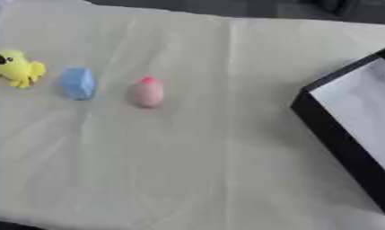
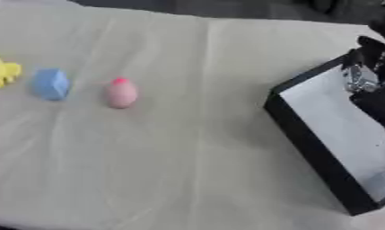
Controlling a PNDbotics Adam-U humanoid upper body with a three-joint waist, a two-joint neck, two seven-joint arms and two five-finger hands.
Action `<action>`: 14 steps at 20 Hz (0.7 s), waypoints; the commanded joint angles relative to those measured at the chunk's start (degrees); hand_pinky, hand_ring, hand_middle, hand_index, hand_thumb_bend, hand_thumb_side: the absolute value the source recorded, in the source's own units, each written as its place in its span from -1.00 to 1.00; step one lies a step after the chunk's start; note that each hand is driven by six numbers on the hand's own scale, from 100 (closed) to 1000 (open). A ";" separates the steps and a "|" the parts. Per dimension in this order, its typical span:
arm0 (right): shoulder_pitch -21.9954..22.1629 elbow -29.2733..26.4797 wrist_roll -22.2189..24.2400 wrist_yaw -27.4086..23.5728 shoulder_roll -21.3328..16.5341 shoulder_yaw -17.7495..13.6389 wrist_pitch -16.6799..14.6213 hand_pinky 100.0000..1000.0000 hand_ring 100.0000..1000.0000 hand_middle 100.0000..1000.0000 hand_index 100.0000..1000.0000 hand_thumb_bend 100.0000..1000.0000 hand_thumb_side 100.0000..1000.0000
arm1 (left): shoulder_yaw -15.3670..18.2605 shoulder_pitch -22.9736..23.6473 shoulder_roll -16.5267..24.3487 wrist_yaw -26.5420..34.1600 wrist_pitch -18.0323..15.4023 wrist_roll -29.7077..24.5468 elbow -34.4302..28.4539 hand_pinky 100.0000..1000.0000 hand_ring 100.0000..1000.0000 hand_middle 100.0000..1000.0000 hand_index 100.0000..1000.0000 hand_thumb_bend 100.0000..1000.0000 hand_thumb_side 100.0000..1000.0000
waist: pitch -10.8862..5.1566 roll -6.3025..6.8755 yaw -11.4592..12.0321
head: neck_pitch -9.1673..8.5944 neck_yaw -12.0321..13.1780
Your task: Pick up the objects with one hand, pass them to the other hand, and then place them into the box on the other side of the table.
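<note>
At the left edge of the cream cloth-covered worktop (image 1: 211, 170) sits a soft yellow toy, perhaps a chick or duck, though its form is too blurred to be sure. Just beside it, toward the middle, stands a light blue block-shaped object (image 1: 77, 83), apart from the yellow toy. Next in the row, a little further along, lies a pale pink egg-shaped object with a small red tip (image 1: 147, 92), its red end pointing toward the far edge. All three rest on the cloth in a line along the left half of the worktop, none touching another.

The centre of the worktop carries only the creased cloth. At the right edge stands a black-walled box with a pale grey floor (image 2: 305, 134), set askew.

Over the far right corner of the box, in the right eye view, hangs the robot's right hand (image 2: 366, 67), black with silver parts; I cannot tell whether its fingers are spread or curled. It holds none of the three objects.
</note>
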 commanded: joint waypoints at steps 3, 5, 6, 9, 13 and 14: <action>-0.53 -1.20 0.34 0.40 -0.73 0.09 0.13 0.95 0.81 0.85 1.00 -1.00 -0.62 | 1.61 -2.24 -0.16 -5.11 -0.93 3.55 7.59 0.82 0.76 0.54 0.81 0.27 -1.00 | -0.58 0.01 -0.36 | -0.91 0.98; -0.71 -1.20 0.39 0.43 -0.49 0.31 0.18 0.95 0.81 0.85 1.00 -1.00 -0.61 | 2.28 -2.70 -1.01 -7.10 -0.86 5.52 10.83 0.82 0.75 0.53 0.81 0.23 -1.00 | -0.25 -0.11 -0.68 | -0.95 1.60; -0.89 -1.20 0.49 0.43 -0.35 0.48 0.21 0.95 0.81 0.85 1.00 -1.00 -0.61 | 2.70 -2.90 -1.52 -8.09 -1.11 6.51 12.44 0.82 0.75 0.53 0.81 0.22 -1.00 | -0.07 -0.16 -0.86 | -1.04 1.91; -1.45 -1.20 0.80 0.38 0.03 0.93 0.27 0.95 0.81 0.84 1.00 -1.00 -0.60 | 3.88 -3.61 -2.87 -10.76 -3.02 9.17 16.77 0.82 0.74 0.52 0.78 0.18 -1.00 | 0.39 -0.36 -1.36 | -1.46 2.57; -1.59 -1.20 1.03 0.23 0.33 1.17 0.24 0.95 0.80 0.84 1.00 -1.00 -0.60 | 5.60 -5.12 -4.11 -14.54 -6.70 12.95 21.53 0.82 0.72 0.49 0.71 0.04 -1.00 | 0.76 -0.67 -1.76 | -1.68 2.91; -1.56 -1.20 1.09 0.22 0.33 1.22 0.23 0.95 0.80 0.83 1.00 -1.00 -0.60 | 5.91 -5.36 -4.27 -15.43 -7.58 13.85 22.32 0.82 0.72 0.49 0.70 0.09 -1.00 | 0.82 -0.71 -1.79 | -1.68 2.95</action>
